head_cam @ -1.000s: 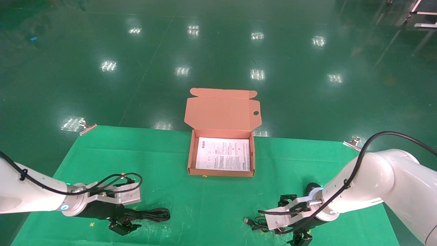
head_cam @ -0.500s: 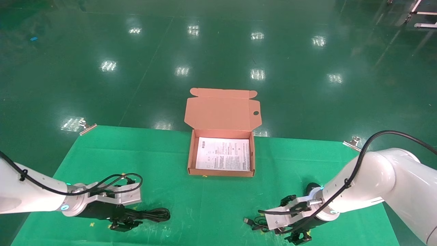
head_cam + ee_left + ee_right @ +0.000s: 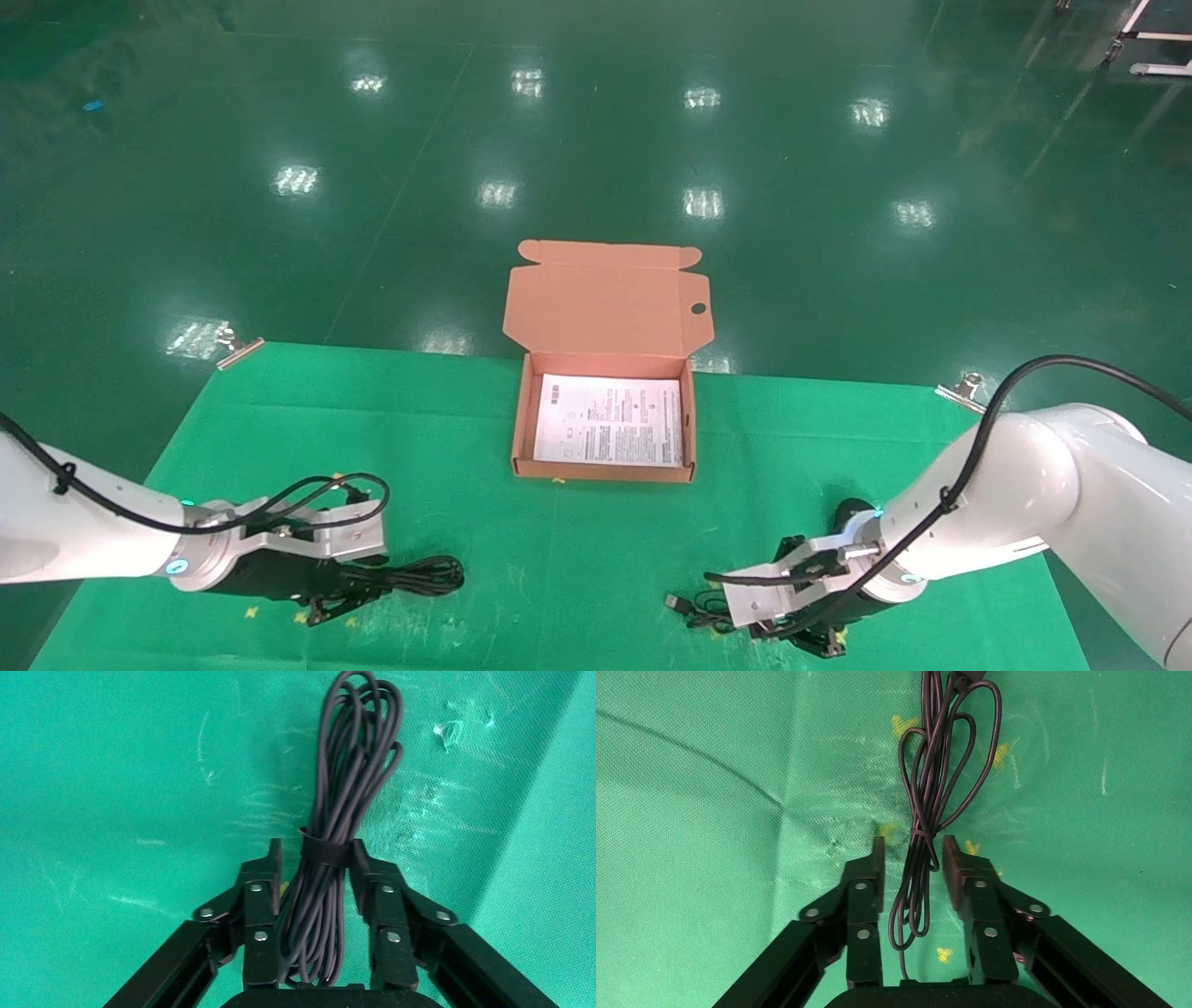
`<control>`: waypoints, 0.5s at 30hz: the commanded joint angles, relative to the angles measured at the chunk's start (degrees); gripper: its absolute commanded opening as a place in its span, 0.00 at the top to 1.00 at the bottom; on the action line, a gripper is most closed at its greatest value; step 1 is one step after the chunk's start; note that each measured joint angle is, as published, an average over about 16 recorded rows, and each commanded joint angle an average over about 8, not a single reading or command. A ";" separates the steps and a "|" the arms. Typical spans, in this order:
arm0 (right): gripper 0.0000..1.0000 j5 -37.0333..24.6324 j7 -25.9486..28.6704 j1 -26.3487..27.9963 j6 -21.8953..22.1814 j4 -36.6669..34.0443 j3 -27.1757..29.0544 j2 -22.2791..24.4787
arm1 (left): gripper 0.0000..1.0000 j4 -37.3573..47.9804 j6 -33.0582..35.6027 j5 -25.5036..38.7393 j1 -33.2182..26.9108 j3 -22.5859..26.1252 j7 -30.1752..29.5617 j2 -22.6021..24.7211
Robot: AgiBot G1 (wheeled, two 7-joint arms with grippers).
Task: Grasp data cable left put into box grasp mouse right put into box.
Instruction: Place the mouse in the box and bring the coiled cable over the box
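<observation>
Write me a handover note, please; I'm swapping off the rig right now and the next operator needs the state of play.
Left gripper: down on the green cloth, fingers open on either side of the bundled cable, near its strap; not yet closed.
Right gripper: also down on the cloth, fingers open around the mouse's thin cord; the mouse itself sits just behind the right wrist.
Box: open at the far middle of the cloth, holding only the printed sheet.
Done: both approaches.
Left: close, lift, and put cable and mouse into the box.

Both jaws narrower, now astride cords.
</observation>
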 commanded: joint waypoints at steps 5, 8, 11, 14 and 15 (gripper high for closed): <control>1.00 0.00 0.02 0.02 -0.03 0.04 0.00 0.02 | 1.00 -0.08 0.03 0.02 0.03 0.02 -0.02 -0.02; 1.00 0.00 0.03 0.03 -0.03 0.05 0.00 0.03 | 1.00 -0.11 0.03 0.03 0.04 0.02 -0.04 -0.03; 1.00 0.00 0.04 0.04 -0.03 0.07 0.00 0.04 | 1.00 -0.13 0.02 0.03 0.04 0.02 -0.05 -0.04; 1.00 0.00 0.04 0.06 -0.04 0.07 0.00 0.04 | 1.00 -0.12 0.02 0.04 0.04 0.02 -0.04 -0.04; 1.00 0.00 0.04 0.06 -0.04 0.07 0.00 0.05 | 1.00 -0.13 0.02 0.04 0.04 0.02 -0.04 -0.05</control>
